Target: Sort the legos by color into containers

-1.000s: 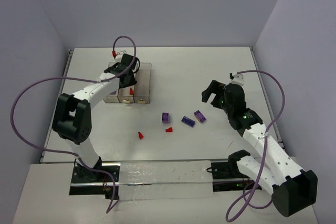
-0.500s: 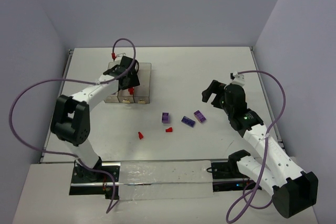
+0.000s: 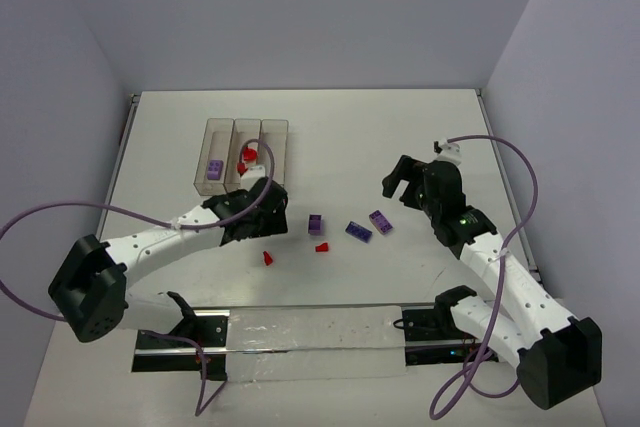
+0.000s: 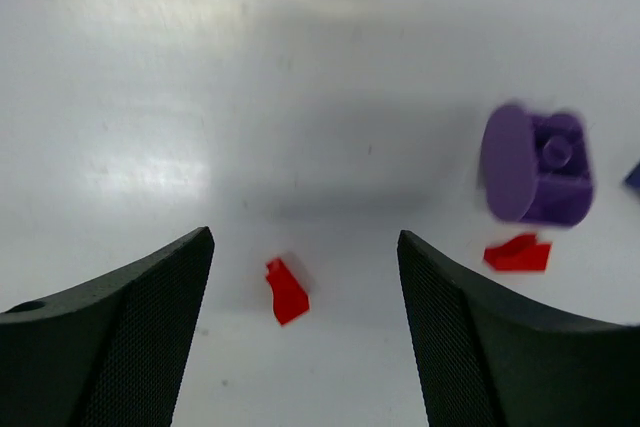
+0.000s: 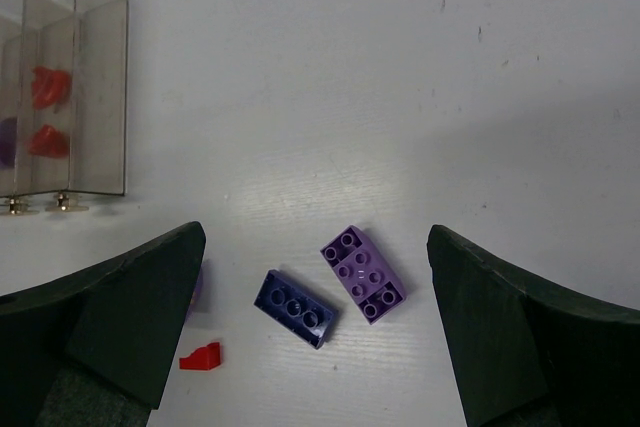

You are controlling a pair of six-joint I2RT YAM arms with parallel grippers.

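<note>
Containers: three joined clear bins standing on the white table. The left bin holds a purple block. The middle bin holds red pieces.

Left gripper: just off the containers' near end, on the side toward the arm bases. Its fingers are spread wide and hold nothing. A red wedge lies on the table in the gap between them, touched by neither.

Other loose legos all lie nearer than the containers and off to their right. Going outward from the containers:
- a stubby purple brick
- a second red wedge, just beside that brick
- a dark blue brick
- a lilac brick, close beside the dark one; I cannot tell whether they touch

Right gripper: well to the right of the containers, past the lilac brick. Its fingers are spread and hold nothing.
</note>
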